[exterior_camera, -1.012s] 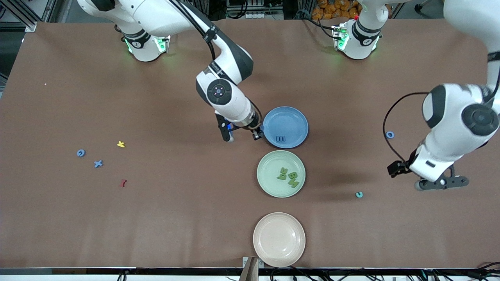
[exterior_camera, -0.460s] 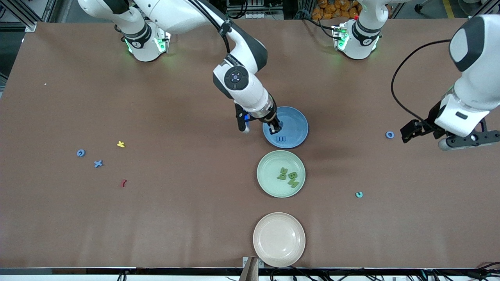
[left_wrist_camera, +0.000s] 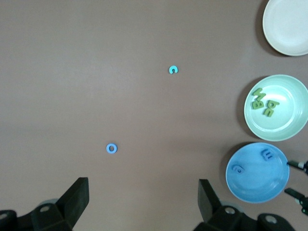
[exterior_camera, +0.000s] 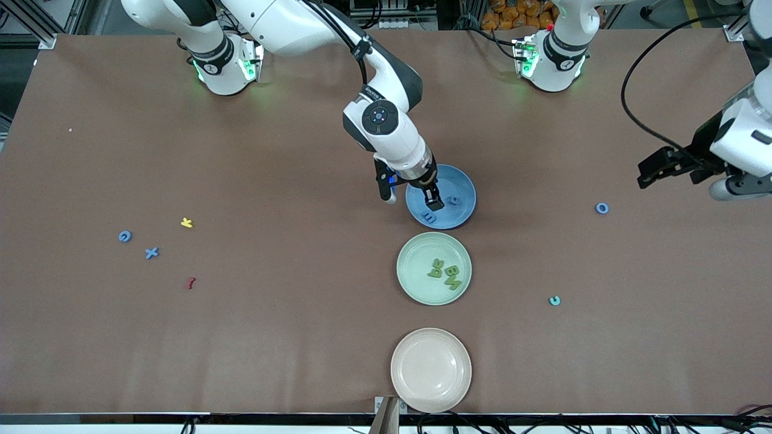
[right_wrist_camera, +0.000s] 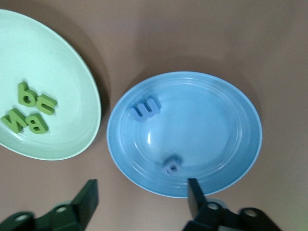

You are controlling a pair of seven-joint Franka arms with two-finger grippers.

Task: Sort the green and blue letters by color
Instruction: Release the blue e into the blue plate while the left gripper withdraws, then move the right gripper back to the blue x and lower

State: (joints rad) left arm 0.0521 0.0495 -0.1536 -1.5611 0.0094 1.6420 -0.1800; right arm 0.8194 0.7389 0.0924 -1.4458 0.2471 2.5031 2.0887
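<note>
- Right pincer hangs over the edge of the blue plate that faces the right arm's end of the table; one second back it was off the plate, just beside that edge. Fingers now spread, nothing between them; they were clenched until half a second ago.
- Under the right pincer, inside the blue plate: a small blue letter lies just past the fingertips. It was not on the plate in either earlier frame. The blue E lies farther in on the same plate; it sits a little off from where it was.
- Next plate out, nearer the front camera: green plate with the green letters clustered together, unchanged.
- Nearer the camera again: beige plate, unchanged.
- Well away from the right pincer, toward the right arm's end of the table: blue G, blue X, yellow letter, dark red letter, all where they were.
- Left pincer is up in the air with fingers spread wide and empty, over bare table at the left arm's end; it has risen and drawn back toward its base over the last second.
- Near it on the table: blue ring; farther out, a teal letter. Neither moved.
</note>
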